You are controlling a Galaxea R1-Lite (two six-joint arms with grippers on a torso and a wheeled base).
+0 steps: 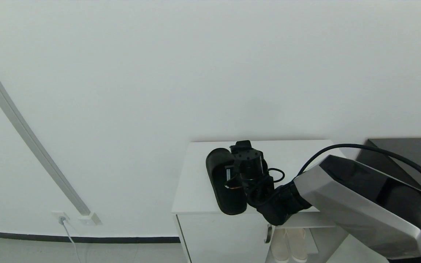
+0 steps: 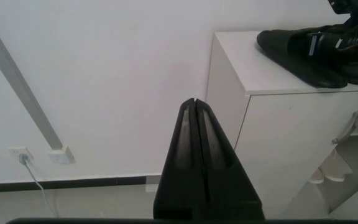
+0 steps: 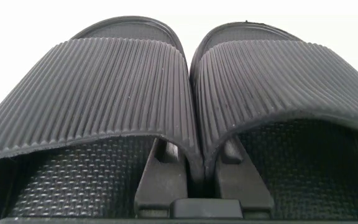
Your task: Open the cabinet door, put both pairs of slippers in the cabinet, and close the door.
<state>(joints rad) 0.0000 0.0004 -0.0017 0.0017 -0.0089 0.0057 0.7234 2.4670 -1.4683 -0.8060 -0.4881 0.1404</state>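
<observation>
On top of the white cabinet, near its front edge, the pair of black slippers lies side by side, toes pointing toward the far wall. The right hand has one finger under each strap and pinches the two inner strap walls together, so it holds both slippers as one bundle. The left hand hangs low to the left of the cabinet, fingers pressed together and holding nothing.

The step in hand looks like lifting this pair off the top and bringing it down to the open compartment on the right, where a pale pair already stands on a shelf beside the door handle. The straps are ribbed, soft rubber and the footbeds are finely dimpled, so they should give under the pinch. A firm squeeze and a level lift would probably keep either slipper from twisting loose. The soles are long, so the toes should go in first, clear of the shelf edge.
</observation>
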